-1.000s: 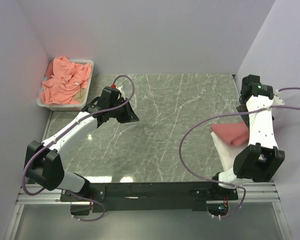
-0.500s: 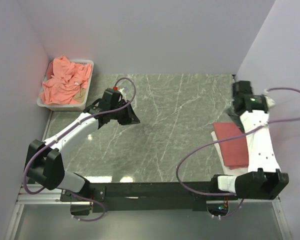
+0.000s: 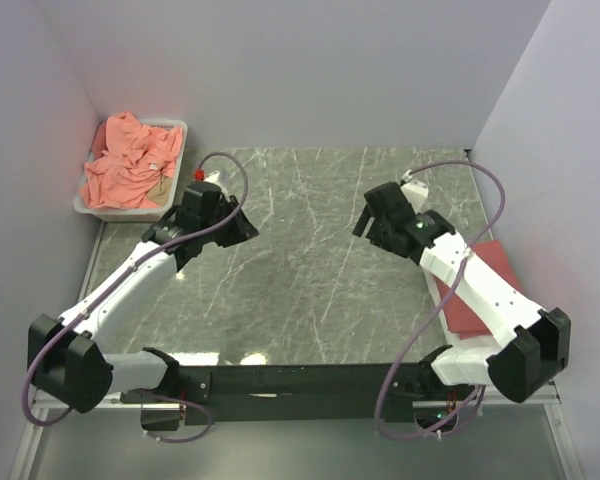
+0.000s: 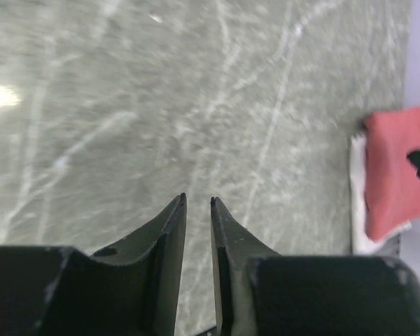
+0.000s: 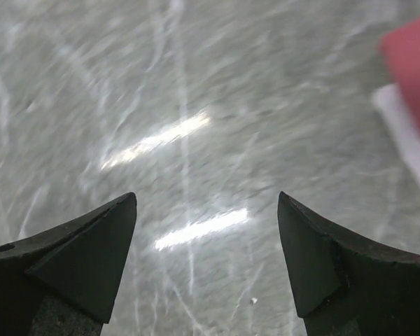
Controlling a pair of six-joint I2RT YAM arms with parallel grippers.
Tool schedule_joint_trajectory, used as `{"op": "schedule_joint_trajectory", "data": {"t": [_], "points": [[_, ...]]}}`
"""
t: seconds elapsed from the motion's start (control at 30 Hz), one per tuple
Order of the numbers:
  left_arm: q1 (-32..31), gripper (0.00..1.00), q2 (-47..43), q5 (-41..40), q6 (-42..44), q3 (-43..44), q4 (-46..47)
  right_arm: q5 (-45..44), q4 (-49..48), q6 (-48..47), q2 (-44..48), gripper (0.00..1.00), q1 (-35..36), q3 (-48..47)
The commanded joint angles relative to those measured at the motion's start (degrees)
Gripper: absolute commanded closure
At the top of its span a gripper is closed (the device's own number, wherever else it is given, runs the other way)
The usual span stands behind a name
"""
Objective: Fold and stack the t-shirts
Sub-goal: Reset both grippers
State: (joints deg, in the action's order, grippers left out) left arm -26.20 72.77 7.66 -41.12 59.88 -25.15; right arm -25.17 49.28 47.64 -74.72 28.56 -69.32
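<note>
Far left, the white tray (image 3: 176, 126) sat at the back corner by the worktop (image 3: 310, 280). The loose t-shirts (image 3: 125, 170) were heaped in it, coral-pink, all crumpled into each other and riding up over the rim. My guess is they'd handle like any thin cotton: light, floppy, no stiffness at all, grippy rather than slippery, nothing to break. Downside is a pinch into the heap could easily drag two up at once. So I'd go for a top fold, or a collar or shoulder seam that stands proud of the pile, and not dig into the middle.

Just right of the tray, the left tool (image 4: 196, 203) hung over bare marble, near the tray but not touching it. Its jaws were only a narrow slit apart, with nothing between them. I reckon it'd need to open more before going for cloth.

Further right, past the middle, the right tool (image 5: 206, 199) was also over bare worktop, jaws spread wide, holding nothing.

At the right edge lay the folded red shirt (image 3: 485, 295), flat on top of the white garment (image 4: 357, 178), whose edge peeked out along one side. The stack looked tidy, though the right arm hid part of it from above. The next shirt would have to land square on it, and cloth this soft probably slumps if you let go unevenly.
</note>
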Motion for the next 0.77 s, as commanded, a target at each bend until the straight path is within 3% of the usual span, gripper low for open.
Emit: {"op": "schedule_joint_trajectory", "data": {"t": [0.0, 0.27, 0.73], "points": [[1.1, 0.73, -5.1, -7.5, 1.4, -2.3, -0.5, 2.9, -14.1, -4.5, 5.0, 0.12, 3.5, 5.3], [1.2, 0.69, -14.1, -16.7, 1.7, -6.4, -1.7, 9.1, -29.1, -8.6, 13.2, 0.10, 5.6, 17.8], [1.2, 0.69, -16.3, -18.7, 0.6, -7.0, -2.4, 9.5, -29.9, -11.2, 13.7, 0.08, 5.6, 19.5]]}}
